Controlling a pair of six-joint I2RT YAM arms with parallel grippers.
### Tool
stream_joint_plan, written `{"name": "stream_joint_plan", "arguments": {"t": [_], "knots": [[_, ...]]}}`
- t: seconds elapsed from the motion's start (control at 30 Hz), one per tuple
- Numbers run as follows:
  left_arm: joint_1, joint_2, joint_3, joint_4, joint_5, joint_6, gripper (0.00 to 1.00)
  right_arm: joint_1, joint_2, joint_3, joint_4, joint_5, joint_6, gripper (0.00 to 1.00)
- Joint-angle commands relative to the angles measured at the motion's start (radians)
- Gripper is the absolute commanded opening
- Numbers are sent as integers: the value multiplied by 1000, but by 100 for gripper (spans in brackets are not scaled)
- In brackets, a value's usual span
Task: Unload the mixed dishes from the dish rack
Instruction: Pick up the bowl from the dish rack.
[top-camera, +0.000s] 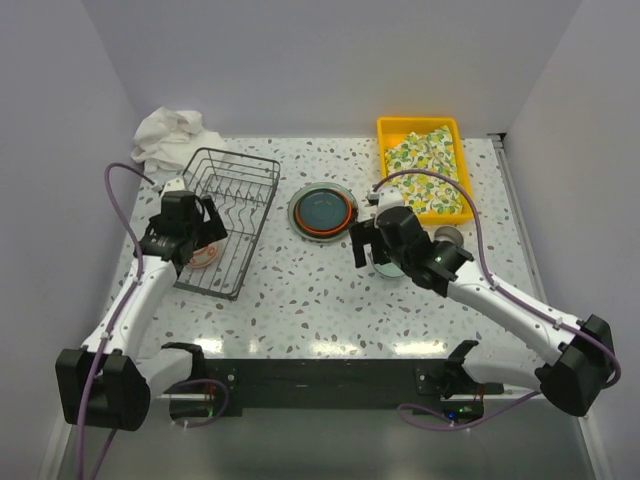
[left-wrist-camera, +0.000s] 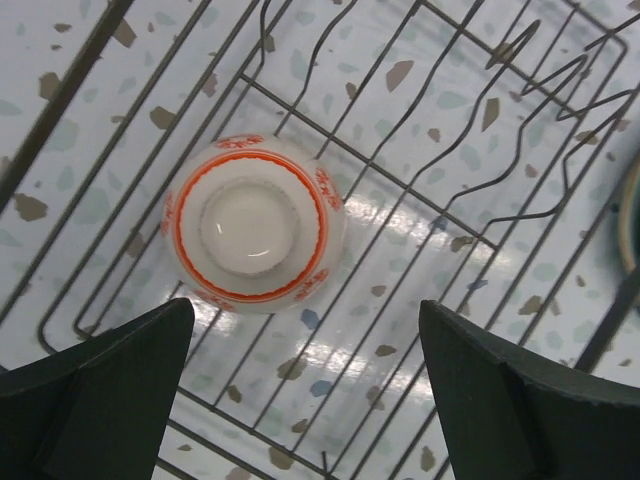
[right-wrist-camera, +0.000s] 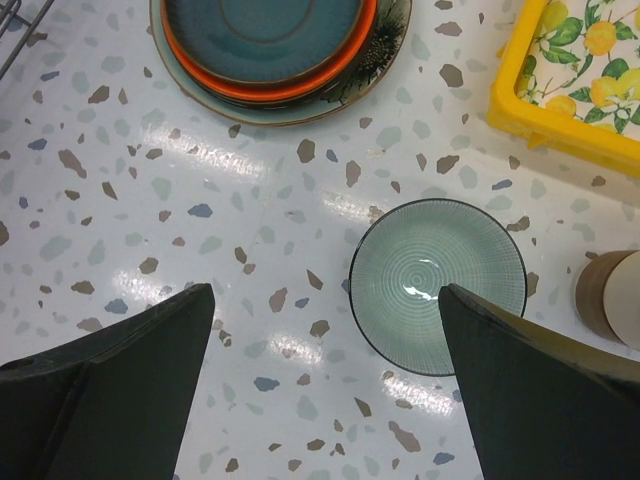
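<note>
- Wire dish rack (top-camera: 262, 218) sits at table's (top-camera: 300, 290) left side; one red-and-white bowl (left-wrist-camera: 255, 225) lies upside down on its floor wires, foot ring up, near the rack's front end.
- L gripper (left-wrist-camera: 310, 400) hangs right over the rack, jaws spread wide, holding nothing and touching nothing; bowl shows just past the fingertips (left-wrist-camera: 100, 390), closer to the left-hand one in the wrist view.
- Plate stack (top-camera: 322, 210) rests on the table just right of the rack: dark teal on top, orange under it, then a dark patterned rim and a pale green one.
- R gripper (right-wrist-camera: 325, 380) is over the table right of centre, jaws also wide apart, empty.
- Small pale green dish (right-wrist-camera: 438, 285) lies flat on the table below it; in the wrist view one finger overlaps its edge, contact can't be told.
- Brownish cup (right-wrist-camera: 610, 295) stands just beside that dish.
- Yellow tray (top-camera: 385, 130) w/ lemon-print cloth (top-camera: 428, 170) sits at the far right.
- Crumpled white cloth (top-camera: 170, 135) lies in the far left corner, behind the rack.
</note>
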Motion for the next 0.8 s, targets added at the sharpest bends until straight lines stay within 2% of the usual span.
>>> {"name": "stream_joint_plan", "arguments": {"t": [0.0,0.2,0.33,0.6,0.77], "knots": [[-22,56,105,-51,-135,187,100,0,-62,-39,2,8,-41,99],[-157,154,128,-69,-292,434,100,0,-91,-70,8,25,-93,99],[-171,223,125,-81,-313,548,100,-2,-90,-70,9,29,-115,99],[-188,248,44,63,-342,776,98,-3,-101,-78,-1,28,-112,98],[-214,260,4,115,-324,846,98,-2,-104,-75,-18,32,-135,99]]}}
